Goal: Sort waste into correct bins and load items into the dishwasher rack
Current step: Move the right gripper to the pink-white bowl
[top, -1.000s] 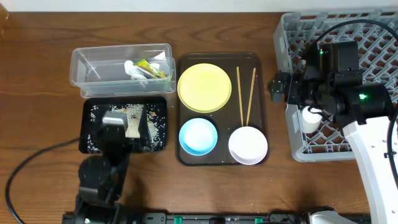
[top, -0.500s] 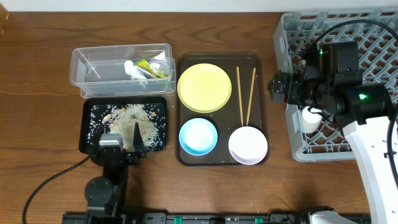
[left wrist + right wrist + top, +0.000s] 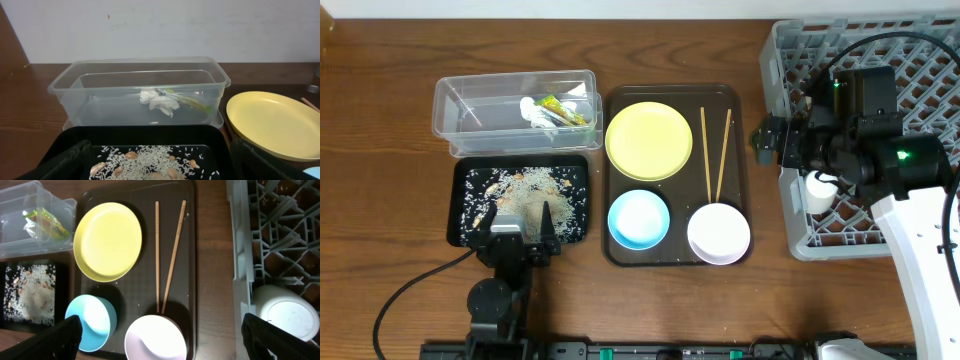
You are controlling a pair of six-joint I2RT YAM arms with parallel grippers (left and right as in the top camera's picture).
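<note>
While my left gripper [image 3: 524, 222] is hovering with its fingers spread and empty over the black tray [image 3: 465, 195] of food scraps [image 3: 525, 190] near the front-left of the counter [image 3: 380, 200], my right gripper [image 3: 767, 140] is hanging over the left wall of the rack [image 3: 775, 60] by the right edge, fingers wide apart and gripping nothing. The cup [image 3: 820, 187] is sitting in the rack just inside that wall, and the wrapper [image 3: 565, 108] and paper bits [image 3: 535, 112] are lying in the clear tub [image 3: 470, 110] toward the far-left. I am judging the dishes on the brown tray [image 3: 680, 195] at mid-counter to be what is left: the plate [image 3: 649, 140], the blue bowl [image 3: 639, 219], the white bowl [image 3: 718, 233] and the chopsticks [image 3: 157, 255]. The chopsticks are lying just to the left of my right gripper, well apart from my left one, so the right arm is looking nearer. Their long axes are running front to back, closing together toward the front edge and ending at the white bowl's rim, so I am expecting to need my fingers closing across them, side to side.
</note>
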